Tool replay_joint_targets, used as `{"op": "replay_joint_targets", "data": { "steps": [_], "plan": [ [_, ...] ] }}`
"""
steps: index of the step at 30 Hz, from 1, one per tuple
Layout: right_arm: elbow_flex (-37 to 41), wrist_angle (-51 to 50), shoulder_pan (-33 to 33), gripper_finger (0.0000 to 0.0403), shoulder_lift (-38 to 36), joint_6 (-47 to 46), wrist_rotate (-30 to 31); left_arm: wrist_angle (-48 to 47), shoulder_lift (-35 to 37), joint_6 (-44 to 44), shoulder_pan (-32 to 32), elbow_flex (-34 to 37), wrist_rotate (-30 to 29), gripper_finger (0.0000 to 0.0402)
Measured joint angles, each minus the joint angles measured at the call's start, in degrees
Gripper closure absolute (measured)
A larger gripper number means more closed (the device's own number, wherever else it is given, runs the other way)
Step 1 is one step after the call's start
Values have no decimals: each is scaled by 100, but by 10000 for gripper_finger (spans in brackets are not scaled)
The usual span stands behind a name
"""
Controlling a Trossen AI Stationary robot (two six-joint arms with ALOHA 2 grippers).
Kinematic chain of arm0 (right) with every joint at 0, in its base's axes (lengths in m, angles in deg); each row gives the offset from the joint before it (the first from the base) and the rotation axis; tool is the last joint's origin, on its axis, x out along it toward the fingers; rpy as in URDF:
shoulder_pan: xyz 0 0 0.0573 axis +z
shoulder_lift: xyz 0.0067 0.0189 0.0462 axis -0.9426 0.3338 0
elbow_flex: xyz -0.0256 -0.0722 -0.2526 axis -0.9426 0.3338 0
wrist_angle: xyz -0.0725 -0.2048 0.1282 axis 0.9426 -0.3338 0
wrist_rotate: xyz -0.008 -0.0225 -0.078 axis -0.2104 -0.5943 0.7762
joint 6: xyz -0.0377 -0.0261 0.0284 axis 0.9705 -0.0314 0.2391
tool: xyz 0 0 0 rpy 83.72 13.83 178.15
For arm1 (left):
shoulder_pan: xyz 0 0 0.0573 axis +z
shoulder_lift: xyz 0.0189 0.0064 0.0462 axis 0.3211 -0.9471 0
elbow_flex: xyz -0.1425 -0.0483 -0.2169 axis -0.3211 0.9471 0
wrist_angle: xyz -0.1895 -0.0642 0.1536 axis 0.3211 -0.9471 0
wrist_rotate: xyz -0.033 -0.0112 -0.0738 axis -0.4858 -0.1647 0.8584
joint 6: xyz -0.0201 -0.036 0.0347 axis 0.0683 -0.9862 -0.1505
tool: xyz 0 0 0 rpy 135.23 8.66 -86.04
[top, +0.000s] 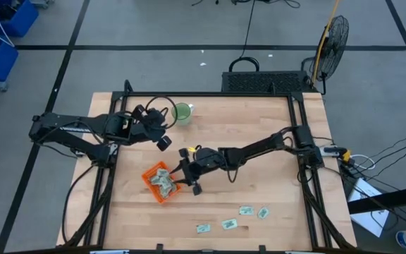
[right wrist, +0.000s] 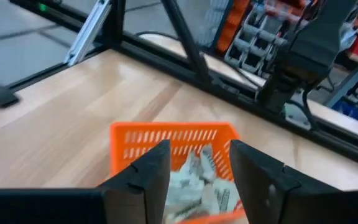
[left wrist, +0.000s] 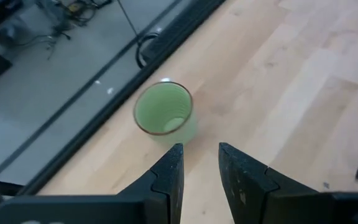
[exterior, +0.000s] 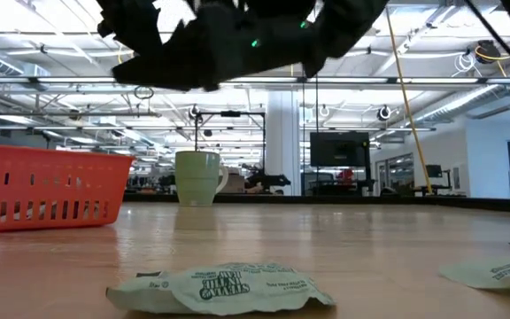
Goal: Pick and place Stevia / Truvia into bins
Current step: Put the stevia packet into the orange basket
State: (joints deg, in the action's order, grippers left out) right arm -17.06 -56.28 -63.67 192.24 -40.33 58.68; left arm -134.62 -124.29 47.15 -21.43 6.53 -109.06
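Observation:
The orange tray [top: 159,183] stands left of the table's middle with several pale green and white sachets [right wrist: 199,180] lying in it. Further sachets [top: 229,224] lie flat on the wood toward the near edge; one [exterior: 220,288] fills the foreground of the low view. My right gripper [right wrist: 197,167] hangs open just above the tray's right side [top: 185,180], with nothing between its fingers. My left gripper [left wrist: 201,163] hovers open and empty above the table [top: 163,143], near the round green cup [left wrist: 163,109].
The green cup [top: 182,113] stands near the far edge, left of centre. Black frame rails [top: 298,141] run along the table's left and right sides. Bare wood lies between the tray and the loose sachets [top: 246,210] at the near right.

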Motion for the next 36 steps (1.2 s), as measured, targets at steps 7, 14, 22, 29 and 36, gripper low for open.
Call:
{"op": "replay_joint_targets", "data": {
  "steps": [7,14,22,29,36],
  "plan": [
    [833,-1292,130,264,-1383,-210,56,-2,-283,65,-156,2,820,295],
    [2412,-1732,668,279,-3287,-1033,1279,385,-1094,173,-791,4,1649,295],
    [4525,-799,1142,279,-5197,-1790,1369,2188,-2037,702,-1742,4,4093,295],
    [5843,1193,1025,279,-6000,-1107,1379,4105,-3064,1962,-2414,4,4346,295],
    [6188,2605,706,279,-6234,-32,1377,5152,-3962,1301,-2123,4,4156,295]
  ]
}}
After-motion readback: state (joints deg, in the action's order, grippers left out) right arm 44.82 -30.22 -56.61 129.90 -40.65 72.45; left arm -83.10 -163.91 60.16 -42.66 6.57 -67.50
